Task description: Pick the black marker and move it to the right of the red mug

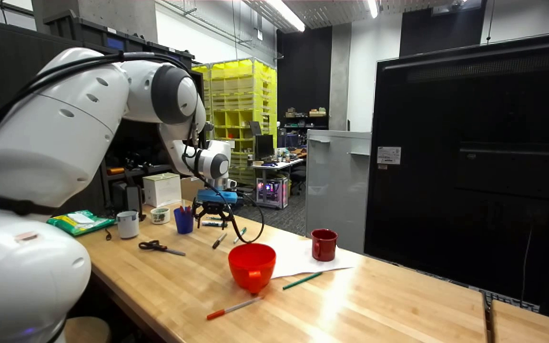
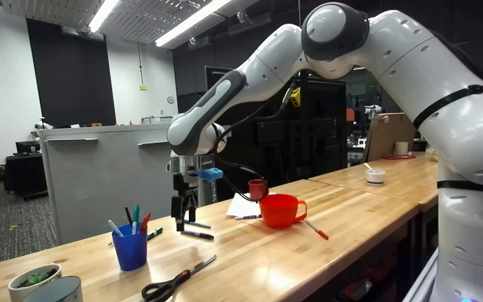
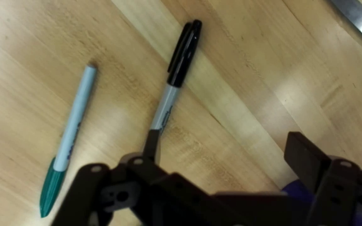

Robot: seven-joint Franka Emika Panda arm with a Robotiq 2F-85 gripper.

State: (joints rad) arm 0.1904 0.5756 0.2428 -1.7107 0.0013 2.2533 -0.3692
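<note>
The black marker [image 3: 183, 58] lies flat on the wooden table, its black cap and grey barrel showing in the wrist view; one finger [image 3: 152, 142] covers its lower end there. In both exterior views that black marker [image 1: 219, 240] [image 2: 199, 235] rests below and beside my gripper [image 1: 215, 225] [image 2: 186, 224], which hangs over the table. Wide apart stand the jaws of my gripper [image 3: 224, 134], with only table and a bit of blue cup seen between them. The red mug [image 1: 324, 245] [image 2: 258, 189] stands upright on white paper, well away from my gripper.
Beside the black marker lies a green-capped marker [image 3: 71, 131]. A bright red cup [image 1: 252, 267] sits between my gripper and the mug's side of the table. Around are a blue cup [image 2: 130, 251] of pens, scissors [image 1: 160, 247], a red pen [image 1: 234, 308] and a green pen [image 1: 302, 281].
</note>
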